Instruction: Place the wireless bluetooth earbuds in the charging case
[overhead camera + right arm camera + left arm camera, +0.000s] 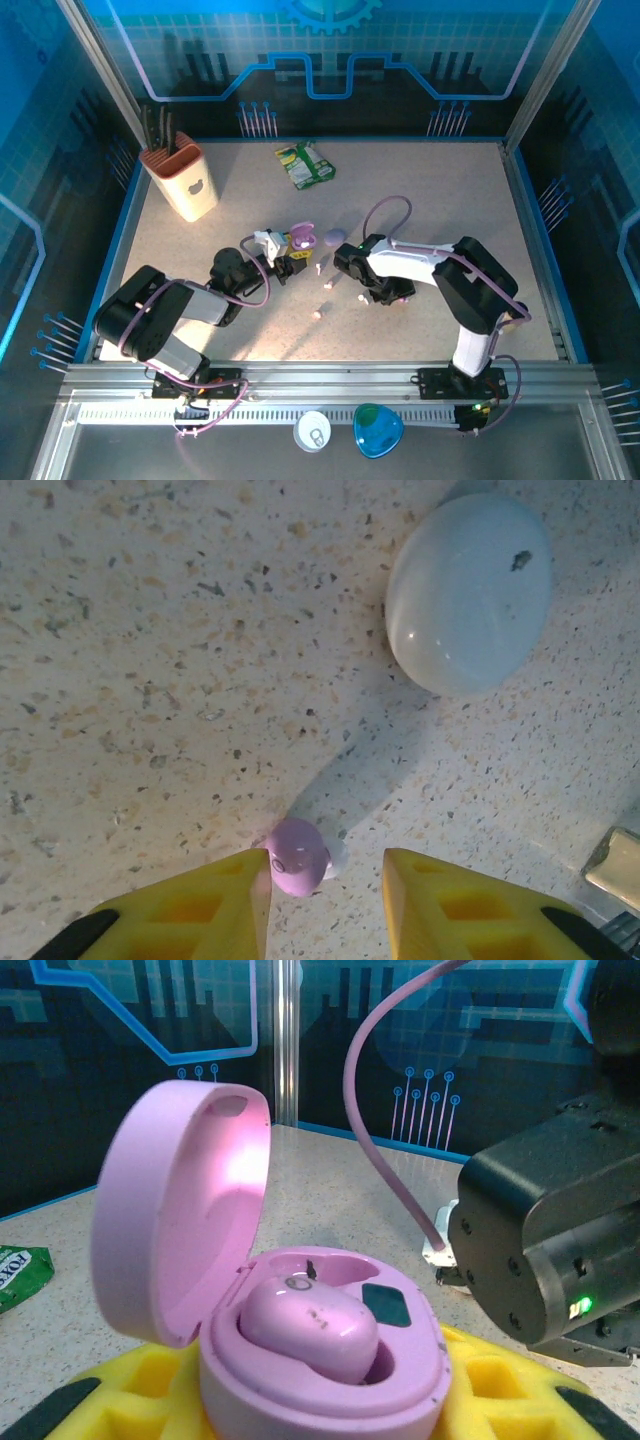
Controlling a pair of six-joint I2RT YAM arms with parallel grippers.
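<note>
closing the right gripper [325,872], jaws apart, may flick the off-centre earbud [295,855] away; left gripper [325,1388] clamps the charging case [185,1220]

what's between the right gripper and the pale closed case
Right wrist view: a purple earbud sits at the mouth of the right gripper; past it, bare speckled table up to the pale closed case.
</note>
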